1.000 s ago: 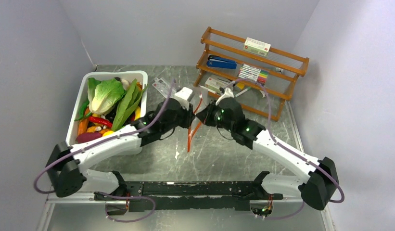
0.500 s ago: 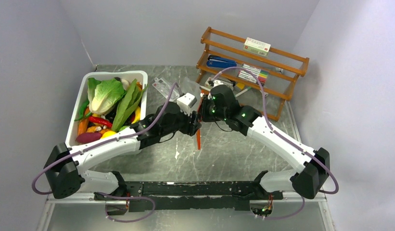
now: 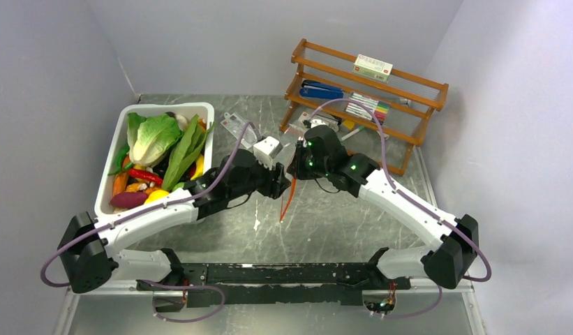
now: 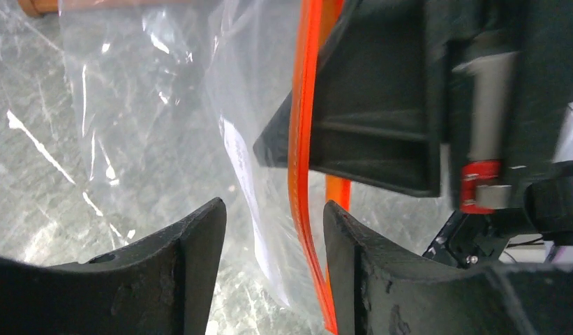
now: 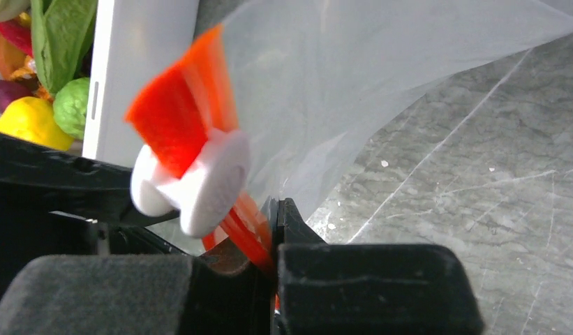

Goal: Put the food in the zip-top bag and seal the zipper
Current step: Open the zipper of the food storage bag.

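Centre of the overhead view: the right gripper stays clenched on the zipper, which now hangs slanted rather than vertical. The left gripper is released, its jaws astride the zip-top bag. The food lies in the bin, left of centre, so I judge that filling has not begun.

Counter, left: bin holding the food. Back right: wooden rack. Centre: zip-top bag between my left hand and right hand, zipper hanging toward me.
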Robot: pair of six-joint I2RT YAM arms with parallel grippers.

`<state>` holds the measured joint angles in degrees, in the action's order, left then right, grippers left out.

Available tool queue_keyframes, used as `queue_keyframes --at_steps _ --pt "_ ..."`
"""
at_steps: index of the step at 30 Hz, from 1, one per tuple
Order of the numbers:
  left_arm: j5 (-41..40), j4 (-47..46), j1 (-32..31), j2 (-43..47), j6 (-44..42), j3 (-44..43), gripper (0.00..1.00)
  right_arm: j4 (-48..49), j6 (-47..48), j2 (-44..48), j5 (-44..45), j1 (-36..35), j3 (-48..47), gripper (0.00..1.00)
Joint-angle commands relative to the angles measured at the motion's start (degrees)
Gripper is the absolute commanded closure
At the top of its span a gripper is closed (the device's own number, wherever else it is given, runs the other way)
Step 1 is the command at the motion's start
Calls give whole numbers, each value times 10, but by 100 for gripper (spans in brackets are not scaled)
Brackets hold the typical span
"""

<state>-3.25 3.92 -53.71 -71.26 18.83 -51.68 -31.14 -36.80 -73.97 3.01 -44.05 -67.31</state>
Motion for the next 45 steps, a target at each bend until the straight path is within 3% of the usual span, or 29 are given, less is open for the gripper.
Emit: queue_keyframes --at_steps 1,5,11,17,19,22,23,28,33,40,43,45 --pt "25 -43 3 19 -1 10 47 16 -13 12 -3 0 21 100" --pt "-34 -50 3 5 -19 15 50 26 -25 21 -8 0 29 100" --pt "-5 -60 3 -29 -32 10 49 28 -33 28 -5 0 30 100" --pt "-65 -71 3 -52 -30 23 53 40 -33 33 -22 0 37 100" --pt "-91 -69 4 -65 -35 15 59 42 -27 31 -26 0 46 100" --pt "-146 -44 3 -79 -39 -9 92 6 -10 21 16 0 44 100" --pt "-163 -35 4 -78 -39 -17 93 -10 -5 19 51 2 40 100" --pt "-221 -17 14 -37 -26 -21 93 -87 10 21 150 15 8 100" --pt "-252 -41 42 7 12 12 93 -127 -3 30 170 18 -14 100" --pt "-196 -123 66 29 70 70 93 -24 -72 39 108 17 70 100" --pt "-210 -134 66 37 86 88 93 20 -95 37 103 18 88 100" --pt "-241 -123 69 48 91 91 93 -10 -103 33 139 18 67 100"
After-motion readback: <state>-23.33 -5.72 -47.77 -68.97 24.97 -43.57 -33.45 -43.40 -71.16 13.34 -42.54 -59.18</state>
